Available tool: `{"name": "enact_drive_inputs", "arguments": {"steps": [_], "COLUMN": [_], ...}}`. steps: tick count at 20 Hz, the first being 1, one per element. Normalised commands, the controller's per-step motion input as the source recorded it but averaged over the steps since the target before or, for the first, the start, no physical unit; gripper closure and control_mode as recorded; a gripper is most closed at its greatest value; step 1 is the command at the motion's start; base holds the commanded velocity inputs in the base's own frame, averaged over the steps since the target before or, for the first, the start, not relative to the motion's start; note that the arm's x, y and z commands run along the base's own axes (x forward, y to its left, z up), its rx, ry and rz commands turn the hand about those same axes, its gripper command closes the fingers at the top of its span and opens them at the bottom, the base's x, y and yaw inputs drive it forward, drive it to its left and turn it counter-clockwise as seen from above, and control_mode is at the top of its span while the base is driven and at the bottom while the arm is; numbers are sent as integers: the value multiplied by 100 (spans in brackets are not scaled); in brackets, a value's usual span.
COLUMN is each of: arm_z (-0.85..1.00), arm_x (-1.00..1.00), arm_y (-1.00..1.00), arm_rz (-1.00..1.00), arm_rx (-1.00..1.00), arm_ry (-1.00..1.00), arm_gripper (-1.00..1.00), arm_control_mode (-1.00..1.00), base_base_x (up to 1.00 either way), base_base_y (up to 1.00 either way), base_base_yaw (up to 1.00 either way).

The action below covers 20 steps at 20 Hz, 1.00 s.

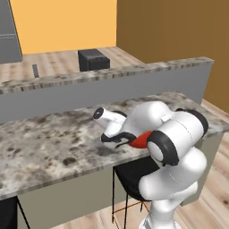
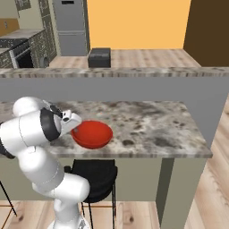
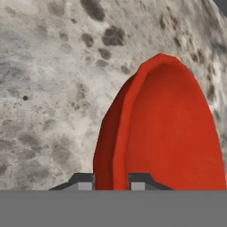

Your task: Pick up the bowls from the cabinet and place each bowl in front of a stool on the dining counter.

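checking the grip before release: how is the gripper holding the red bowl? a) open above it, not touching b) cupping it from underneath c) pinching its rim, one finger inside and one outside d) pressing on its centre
c: in the hand view the gripper has its two fingertips either side of the red bowl's wall, closed on the rim, over the dining counter.

Both base views overlook the dining counter (image 1: 53, 138); hand view looks closely down.
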Motion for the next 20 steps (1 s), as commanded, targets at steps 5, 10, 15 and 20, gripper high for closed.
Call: {"name": "enact_drive_inputs", "arguments": {"steps": [5, 10, 15, 20], "arm_z": [-42, -12, 0, 2], "arm_x": [22, 19, 0, 0], "arm_y": [0, 0, 0, 0], "arm_rz": [5, 1, 0, 0], "arm_rx": [0, 0, 0, 7], "arm_ry": [-6, -5, -1, -1], "arm_gripper": [100, 100, 100, 100], "arm_control_mode": [-100, -100, -100, -100], "base_base_x": [0, 0, 0, 0], "base_base_y": [0, 0, 0, 0], "base_base_yaw": [0, 0, 0, 0]}}
